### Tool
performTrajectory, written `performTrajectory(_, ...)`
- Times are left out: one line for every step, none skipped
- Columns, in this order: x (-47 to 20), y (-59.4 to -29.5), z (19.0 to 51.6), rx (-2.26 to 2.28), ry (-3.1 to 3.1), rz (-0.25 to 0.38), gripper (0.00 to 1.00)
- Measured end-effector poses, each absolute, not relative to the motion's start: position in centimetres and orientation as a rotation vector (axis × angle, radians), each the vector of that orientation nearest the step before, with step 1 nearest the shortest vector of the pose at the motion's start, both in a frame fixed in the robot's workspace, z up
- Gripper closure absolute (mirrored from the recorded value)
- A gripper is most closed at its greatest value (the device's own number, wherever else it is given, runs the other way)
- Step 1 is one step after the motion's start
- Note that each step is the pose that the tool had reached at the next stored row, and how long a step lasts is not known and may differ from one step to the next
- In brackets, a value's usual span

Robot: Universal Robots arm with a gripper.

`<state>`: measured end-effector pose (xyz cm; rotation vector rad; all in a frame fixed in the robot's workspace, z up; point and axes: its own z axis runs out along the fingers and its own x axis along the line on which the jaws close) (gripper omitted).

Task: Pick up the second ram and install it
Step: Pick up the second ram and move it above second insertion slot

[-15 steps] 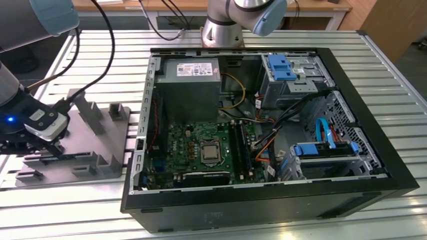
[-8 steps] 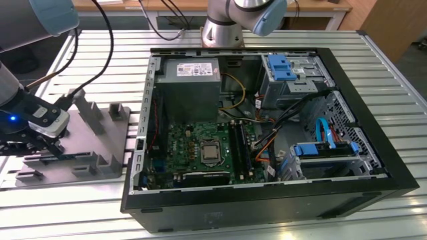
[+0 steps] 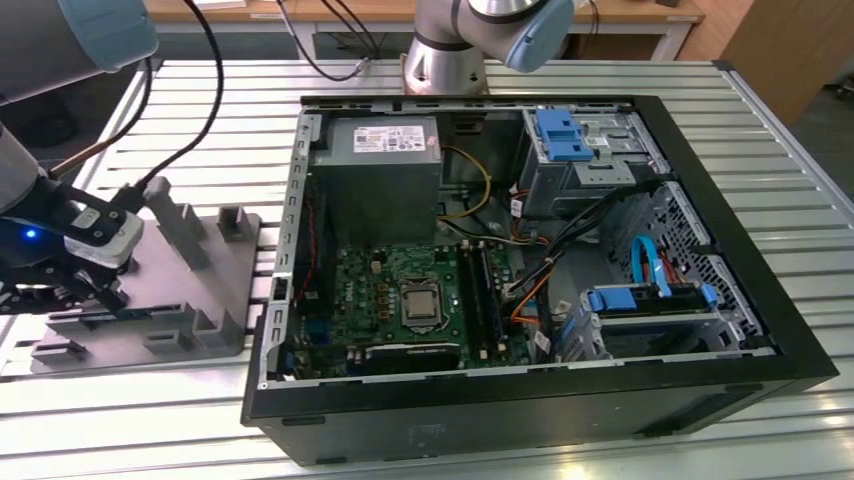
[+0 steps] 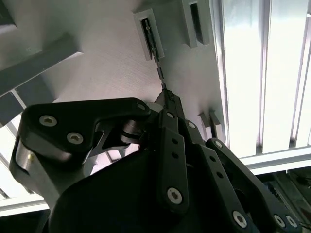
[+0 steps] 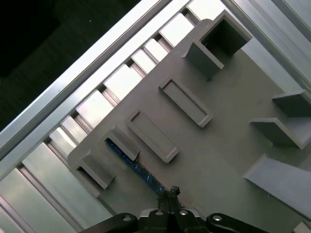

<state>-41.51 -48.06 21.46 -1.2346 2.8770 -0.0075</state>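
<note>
Gripper (image 5: pixel 170 192) is low over the grey plastic tray (image 5: pixel 223 145), which sits at the exterior view's left beside the open computer case (image 3: pixel 534 410). Its fingers are closed tightly on one end of the second ram (image 5: pixel 136 167). The ram stands on edge along the tray, with its far end in a slotted holder.

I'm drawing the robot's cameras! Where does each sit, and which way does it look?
Exterior view: off the arm, looking down on computer case, grey tray; shows arm, gripper.
First wrist view: on wrist, faces tray; gripper tip shows.
Second wrist view: on wrist, faces tray past gripper links.
Both share the gripped second ram.
</note>
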Motion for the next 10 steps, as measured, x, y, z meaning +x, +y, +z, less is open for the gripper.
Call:
performTrajectory(-41.51,-48.06,21.46,-1.251,2.870,-0.007,0.90)
performTrajectory(-41.51,-48.06,21.46,-1.268,2.862,-0.007,0.90)
performTrajectory(-41.51,-48.06,21.46,-1.284,2.855,-0.007,0.90)
performTrajectory(-41.51,-48.06,21.46,-1.302,2.847,-0.007,0.90)
performTrajectory(-41.51,-48.06,21.46,-1.318,2.840,-0.007,0.90)
performTrajectory(-41.51,-48.06,21.46,-1.334,2.832,-0.007,0.90)
performTrajectory(-41.51,-48.06,21.46,-1.350,2.824,-0.007,0.90)
performTrajectory(-41.51,-48.06,21.46,-1.366,2.817,-0.007,0.90)
performTrajectory(-41.51,-48.06,21.46,-1.384,2.808,-0.007,0.90)
performTrajectory(-41.51,-48.06,21.46,-1.400,2.800,-0.007,0.90)
